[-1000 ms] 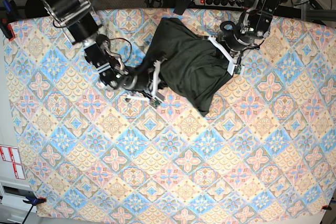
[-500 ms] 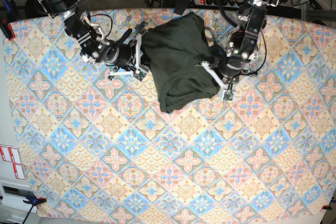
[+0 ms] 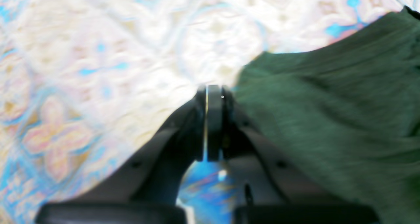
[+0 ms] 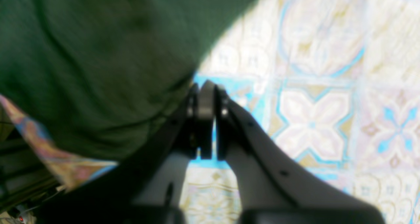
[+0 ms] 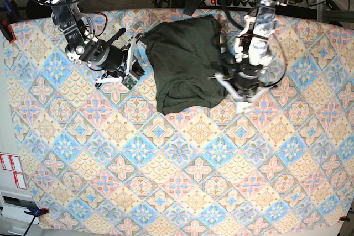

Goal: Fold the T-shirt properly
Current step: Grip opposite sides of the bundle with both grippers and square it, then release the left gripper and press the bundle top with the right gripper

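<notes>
T-shirt (image 5: 184, 64) lies flat between closed left fingers (image 5: 227, 77) and right fingers (image 5: 134, 54)

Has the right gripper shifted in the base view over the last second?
Yes. The right gripper has swung up and left across the patterned cloth, toward the table's far edge, beside the T-shirt.

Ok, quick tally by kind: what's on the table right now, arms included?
Shirts: 1, dark green shirt
Grippers: 2, left gripper and right gripper, both shut, one at each side of the shirt
Table covers: 1, patterned cloth
Total: 4
</notes>
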